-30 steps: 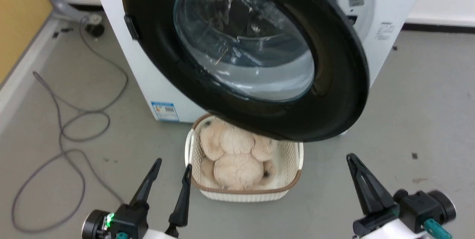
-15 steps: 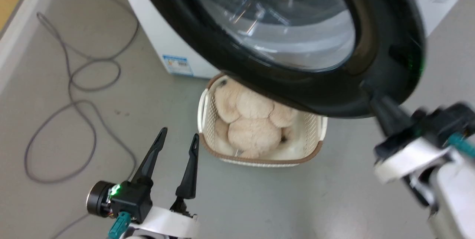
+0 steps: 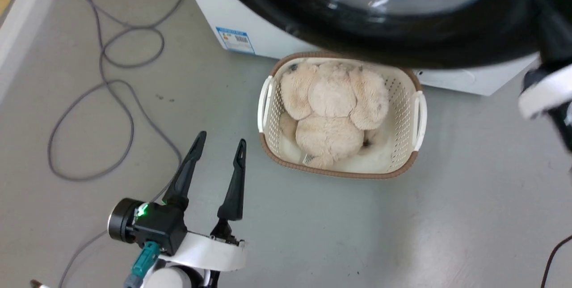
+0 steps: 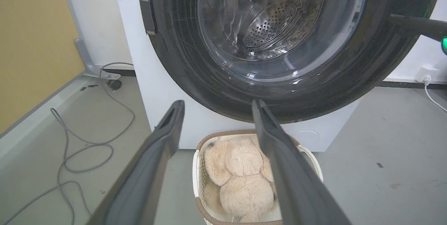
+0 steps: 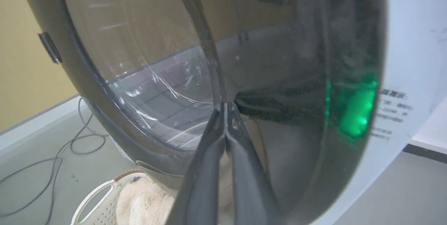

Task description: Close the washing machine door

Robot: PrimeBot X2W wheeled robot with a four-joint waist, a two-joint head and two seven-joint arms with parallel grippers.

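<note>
The washing machine door (image 3: 402, 42) stands swung out from the white washing machine (image 3: 210, 6), and in the head view its black rim overhangs the far rim of a basket on the floor (image 3: 402, 234). In the left wrist view the door (image 4: 209, 92) faces the camera. Its latch piece is on the side toward the yellow wall, and the perforated drum shows through the clear glass centre.

The right gripper (image 5: 226, 105) is clenched, its two dark fingers meeting at the tips right against the door's (image 5: 297, 155) surface near the edge of the glass. A green light is mirrored in the glossy rim beside the machine's white front (image 5: 401, 60). Whether the tips press on the door or just reach it cannot be told.

The left gripper (image 3: 222, 138) is released, with its fingers spread and nothing between them. It hangs above the floor near the basket's left side, well apart from the door.

The white woven basket (image 3: 339, 174) with a brown rim stands on the floor just before the machine's foot. It holds a cream plush toy (image 3: 333, 113). A grey cable (image 3: 111, 82) loops over the floor toward its left edge.
</note>
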